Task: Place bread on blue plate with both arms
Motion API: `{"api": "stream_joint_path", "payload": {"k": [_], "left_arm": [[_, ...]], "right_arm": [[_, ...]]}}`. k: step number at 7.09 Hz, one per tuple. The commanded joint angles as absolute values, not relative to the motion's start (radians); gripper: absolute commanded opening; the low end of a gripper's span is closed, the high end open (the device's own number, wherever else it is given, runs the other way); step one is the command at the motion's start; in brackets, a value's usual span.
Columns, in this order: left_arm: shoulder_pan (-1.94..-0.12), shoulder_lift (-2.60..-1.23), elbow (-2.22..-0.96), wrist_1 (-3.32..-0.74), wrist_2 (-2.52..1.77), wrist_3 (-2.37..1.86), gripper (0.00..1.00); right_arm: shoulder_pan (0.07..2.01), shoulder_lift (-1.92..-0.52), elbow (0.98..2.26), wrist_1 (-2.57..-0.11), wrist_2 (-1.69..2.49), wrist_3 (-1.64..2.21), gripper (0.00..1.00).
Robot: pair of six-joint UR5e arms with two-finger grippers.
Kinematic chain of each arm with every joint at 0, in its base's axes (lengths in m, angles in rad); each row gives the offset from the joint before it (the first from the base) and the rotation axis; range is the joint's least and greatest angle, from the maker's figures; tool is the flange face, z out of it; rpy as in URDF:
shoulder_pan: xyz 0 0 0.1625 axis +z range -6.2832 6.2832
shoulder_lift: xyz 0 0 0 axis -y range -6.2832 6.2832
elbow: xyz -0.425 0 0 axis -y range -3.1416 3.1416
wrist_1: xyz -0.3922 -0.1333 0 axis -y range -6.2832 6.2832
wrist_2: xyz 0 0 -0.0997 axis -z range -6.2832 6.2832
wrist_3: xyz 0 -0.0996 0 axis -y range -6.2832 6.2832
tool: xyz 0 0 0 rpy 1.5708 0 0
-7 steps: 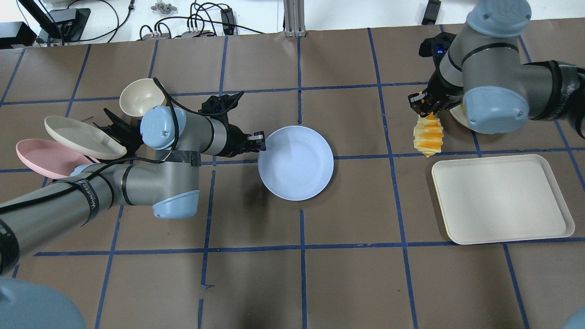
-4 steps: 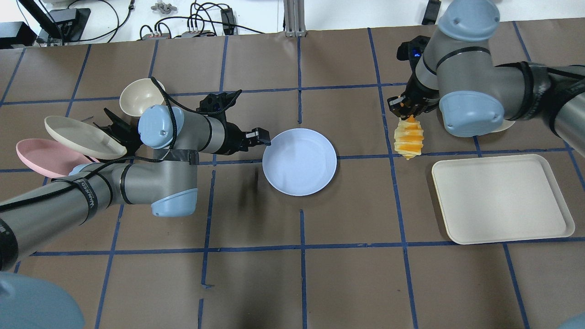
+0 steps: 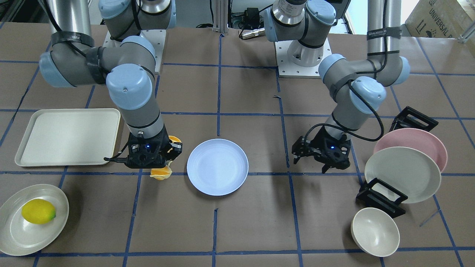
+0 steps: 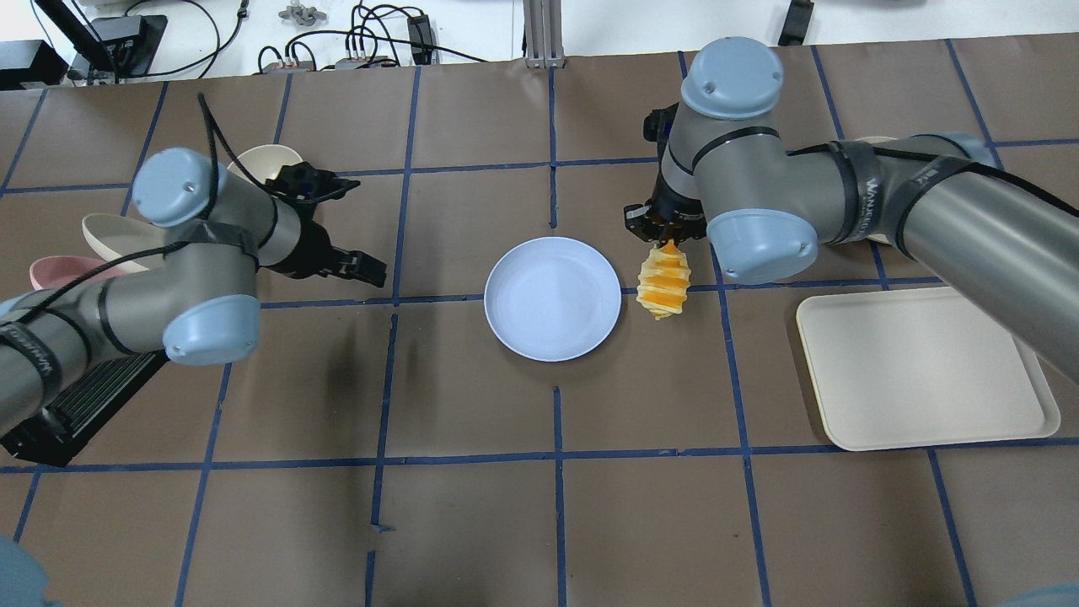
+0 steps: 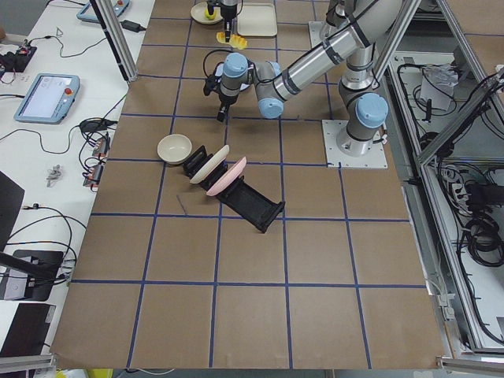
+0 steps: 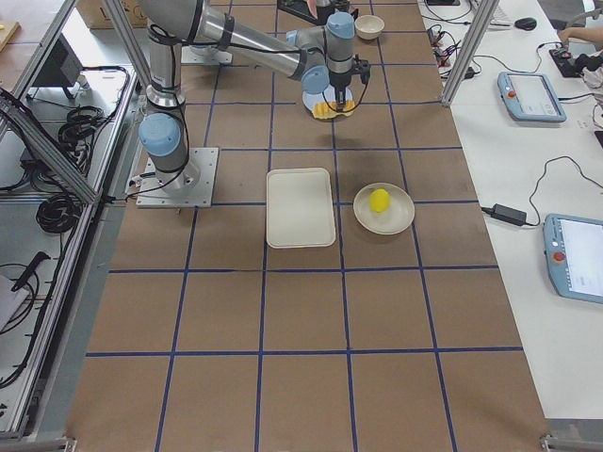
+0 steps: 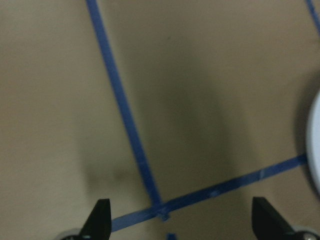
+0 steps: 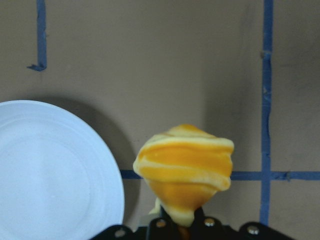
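The blue plate (image 4: 552, 299) lies flat on the table's middle, and it also shows in the front view (image 3: 217, 167). My right gripper (image 4: 664, 239) is shut on one end of the bread (image 4: 663, 287). The striped orange and cream loaf hangs down just right of the plate's rim, above the table. In the right wrist view the bread (image 8: 185, 170) hangs beside the plate (image 8: 50, 170). My left gripper (image 4: 375, 271) is open and empty, well left of the plate. In its wrist view its fingertips (image 7: 102, 217) are wide apart over bare table.
A cream tray (image 4: 927, 367) lies right of the bread. A lemon (image 3: 38, 211) sits on a cream plate (image 3: 15, 230). A black rack holds a pink plate (image 3: 419, 144) and a cream plate (image 3: 402, 174) behind my left arm. A cream bowl (image 3: 374, 231) stands nearby.
My left gripper has let go of the blue plate's rim and drawn back to the left. My right arm has carried the bread leftward to the plate's right edge.
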State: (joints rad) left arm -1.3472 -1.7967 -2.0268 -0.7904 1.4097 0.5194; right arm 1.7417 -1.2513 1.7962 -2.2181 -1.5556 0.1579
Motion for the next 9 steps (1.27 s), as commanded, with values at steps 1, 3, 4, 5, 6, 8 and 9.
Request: {"api": "stream_joint_path", "payload": {"k": [1, 3, 4, 5, 6, 8, 9], "left_arm": [[-1.221, -1.714, -1.843, -1.227, 1.56, 0.66, 1.0], [-1.197, -1.646, -1.691, -1.452, 1.597, 0.661, 1.0], [-1.201, -1.606, -1.639, -1.547, 1.589, 0.651, 1.0], [-1.21, -1.577, -1.632, -1.554, 1.538, 0.641, 1.0], [-1.221, -1.571, -1.653, -1.558, 1.463, 0.565, 1.0], [-1.355, -1.572, -1.669, -1.54, 1.463, 0.459, 1.0], [-1.391, -1.572, -1.686, -1.508, 1.463, 0.407, 1.0]], "right_arm": [[1.819, -1.201, 1.789, -2.264, -1.551, 0.256, 0.08], [1.891, -1.123, 1.705, -2.266, -1.565, 0.293, 0.08], [1.92, -1.096, 1.689, -2.267, -1.566, 0.302, 0.08], [1.927, -1.085, 1.69, -2.267, -1.565, 0.302, 0.08], [1.928, -1.068, 1.692, -2.266, -1.565, 0.301, 0.08], [1.928, -1.065, 1.7, -2.258, -1.562, 0.301, 0.15], [1.93, -1.063, 1.7, -2.264, -1.56, 0.299, 0.98]]}}
